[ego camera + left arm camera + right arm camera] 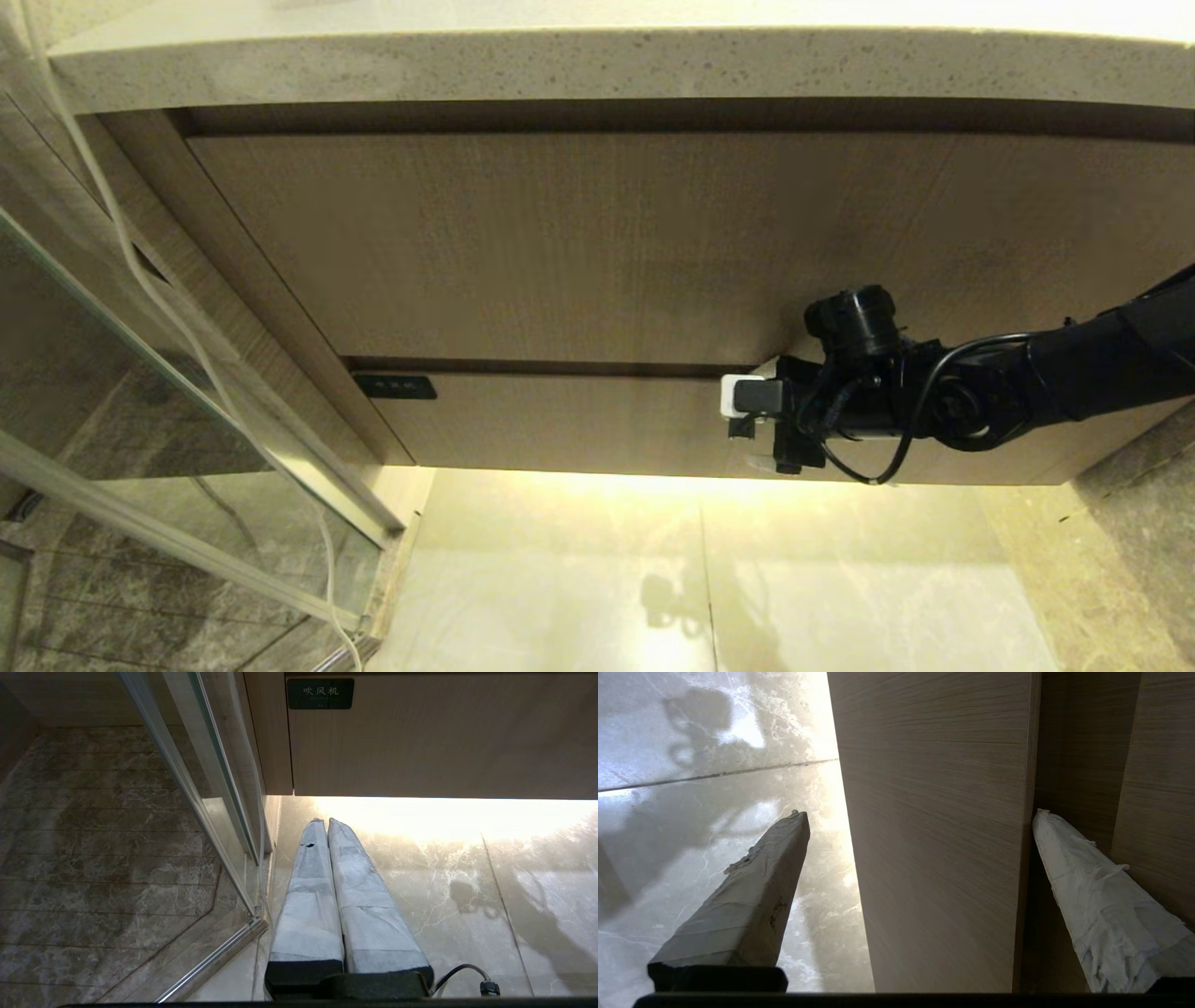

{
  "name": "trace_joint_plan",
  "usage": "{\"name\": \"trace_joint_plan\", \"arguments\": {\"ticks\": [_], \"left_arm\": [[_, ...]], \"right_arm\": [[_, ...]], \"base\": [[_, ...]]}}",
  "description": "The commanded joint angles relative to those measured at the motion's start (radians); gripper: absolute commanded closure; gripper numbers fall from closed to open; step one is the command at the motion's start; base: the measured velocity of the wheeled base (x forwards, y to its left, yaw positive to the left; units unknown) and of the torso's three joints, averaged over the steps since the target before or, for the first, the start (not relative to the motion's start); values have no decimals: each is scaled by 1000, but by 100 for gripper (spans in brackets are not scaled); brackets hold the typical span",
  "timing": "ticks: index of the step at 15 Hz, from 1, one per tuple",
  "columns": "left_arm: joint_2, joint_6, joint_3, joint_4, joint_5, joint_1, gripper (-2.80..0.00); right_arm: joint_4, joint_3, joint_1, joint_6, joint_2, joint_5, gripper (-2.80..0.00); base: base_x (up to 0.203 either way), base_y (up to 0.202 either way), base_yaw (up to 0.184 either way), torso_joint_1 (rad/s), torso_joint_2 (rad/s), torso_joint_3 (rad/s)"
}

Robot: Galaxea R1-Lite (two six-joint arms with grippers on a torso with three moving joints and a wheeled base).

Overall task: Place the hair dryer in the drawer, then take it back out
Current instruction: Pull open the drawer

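Beneath a speckled stone countertop (pixel 597 65), a wood-grain bathroom vanity fills the scene, its tall upper panel (pixel 579 243) above the wide shallow drawer (pixel 579 420), which sits shut with a small black label (pixel 394 386) at its upper left. To the left stand a glass shower partition (pixel 140 392) and a trailing white cord (pixel 121 233); a glossy marble floor (pixel 700 579) lies near the robot, lit from under the cabinet. Reaching in from the right, the right gripper (pixel 747 425) is at the drawer front right of centre, its fingers spread wide and straddling the panel: in the right wrist view one taped finger (pixel 752 891) lies on the floor side below the drawer's lower edge, the other (pixel 1092 896) in the dark gap between drawer and upper panel. Whether either finger touches the wood cannot be told. The left gripper (pixel 327 826) hangs by the partition at the drawer's left corner, its taped fingers pressed together and empty. The hair dryer shows in no view, so its whereabouts cannot be told. Risks from here, by judgement: the fingers could slide off the smooth, handle-less front when closing or pulling, leaving the drawer shut; the upper finger could wedge in the narrow gap and scrape the panel; an off-centre pull could rack the wide drawer; and the loose cord might snag later.
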Motion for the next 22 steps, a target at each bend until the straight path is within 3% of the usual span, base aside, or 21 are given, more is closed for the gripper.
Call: {"name": "trace_joint_plan", "arguments": {"ticks": [1,5,22], "left_arm": [[0,0,0,0,0,0,0],[0,0,0,-1,0,0,0],[0,0,0,0,0,0,0]], "right_arm": [[41,6,1,-7,4,-1,-280],[142,-1,1,-1,1,0,-280],[259,22,1,54,-29,-4,-280]], "base": [[0,0,0,0,0,0],[0,0,0,0,0,0],[0,0,0,0,0,0]]}}
